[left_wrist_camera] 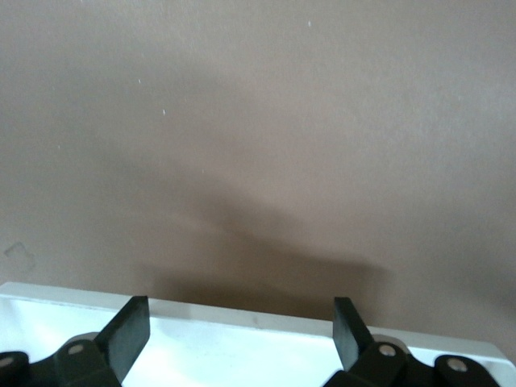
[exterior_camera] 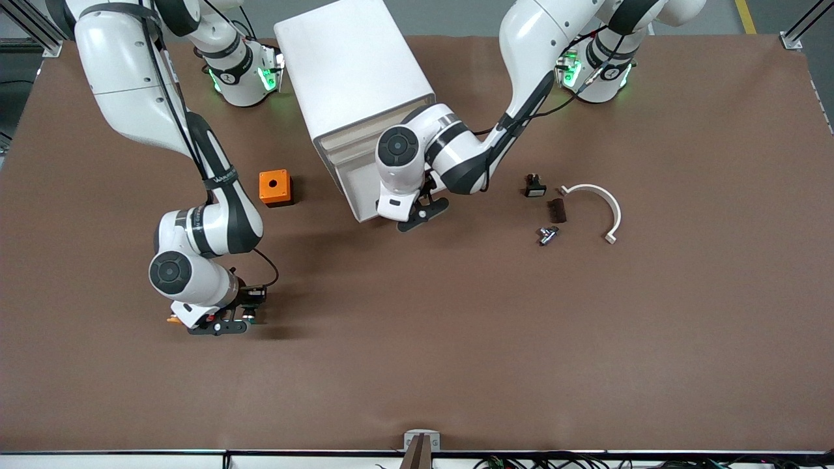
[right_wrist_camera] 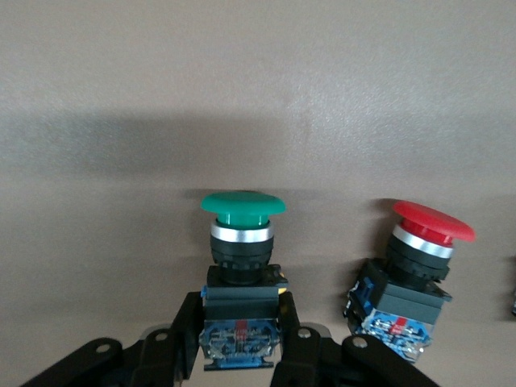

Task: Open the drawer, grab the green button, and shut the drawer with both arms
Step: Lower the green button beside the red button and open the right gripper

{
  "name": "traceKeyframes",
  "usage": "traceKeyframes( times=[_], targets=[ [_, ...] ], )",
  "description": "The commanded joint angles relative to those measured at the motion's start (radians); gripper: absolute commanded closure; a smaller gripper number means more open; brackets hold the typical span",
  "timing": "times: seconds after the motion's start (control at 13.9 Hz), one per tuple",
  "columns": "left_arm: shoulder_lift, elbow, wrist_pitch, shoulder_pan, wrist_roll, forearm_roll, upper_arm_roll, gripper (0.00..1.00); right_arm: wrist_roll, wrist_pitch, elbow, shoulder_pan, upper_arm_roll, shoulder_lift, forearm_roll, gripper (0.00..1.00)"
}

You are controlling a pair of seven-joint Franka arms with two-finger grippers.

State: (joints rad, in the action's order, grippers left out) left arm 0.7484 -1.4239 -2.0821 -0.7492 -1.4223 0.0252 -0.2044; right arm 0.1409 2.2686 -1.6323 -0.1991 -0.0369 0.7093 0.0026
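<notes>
The green-capped button (right_wrist_camera: 242, 242) sits between the fingers of my right gripper (right_wrist_camera: 242, 310), which are shut on its bluish rear block. In the front view that gripper (exterior_camera: 225, 324) is low over the table, toward the right arm's end and nearer the front camera than the cabinet. The white drawer cabinet (exterior_camera: 355, 71) stands at the middle back. My left gripper (exterior_camera: 417, 213) is at the lower drawer's front (exterior_camera: 355, 189). In the left wrist view it is open (left_wrist_camera: 242, 316), its fingers straddling a white drawer edge (left_wrist_camera: 242, 339). I cannot tell how far the drawer is out.
A red-capped button (right_wrist_camera: 415, 266) stands on the table right beside the green one. An orange box (exterior_camera: 275, 187) lies beside the cabinet. Toward the left arm's end lie a small black part (exterior_camera: 535, 187), a dark strip (exterior_camera: 557, 210), a metal piece (exterior_camera: 547, 234) and a white curved bracket (exterior_camera: 603, 205).
</notes>
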Motion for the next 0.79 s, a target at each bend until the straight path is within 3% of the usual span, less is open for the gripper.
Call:
traceKeyframes(
  times=[0.0,0.07,0.14,0.36,0.72],
  targets=[
    [-0.029,-0.058,-0.015,-0.012,-0.021,0.022,0.008,0.00,0.043,0.009,0.002,0.006,0.015,0.009,-0.007,0.98],
    [-0.032,-0.059,-0.015,-0.010,-0.021,0.022,0.005,0.00,0.081,0.005,0.005,0.003,0.015,0.009,-0.018,0.67],
    [-0.037,-0.059,-0.015,-0.009,-0.021,0.022,0.005,0.00,0.116,0.002,0.008,0.006,0.014,0.006,-0.022,0.01],
    [-0.032,-0.059,-0.016,-0.012,-0.020,0.022,0.005,0.00,0.103,-0.021,0.025,0.018,0.015,-0.019,-0.110,0.00],
    [-0.021,-0.059,-0.022,-0.016,-0.020,0.010,-0.004,0.00,-0.035,-0.367,0.141,0.052,0.015,-0.126,-0.138,0.00]
  ],
)
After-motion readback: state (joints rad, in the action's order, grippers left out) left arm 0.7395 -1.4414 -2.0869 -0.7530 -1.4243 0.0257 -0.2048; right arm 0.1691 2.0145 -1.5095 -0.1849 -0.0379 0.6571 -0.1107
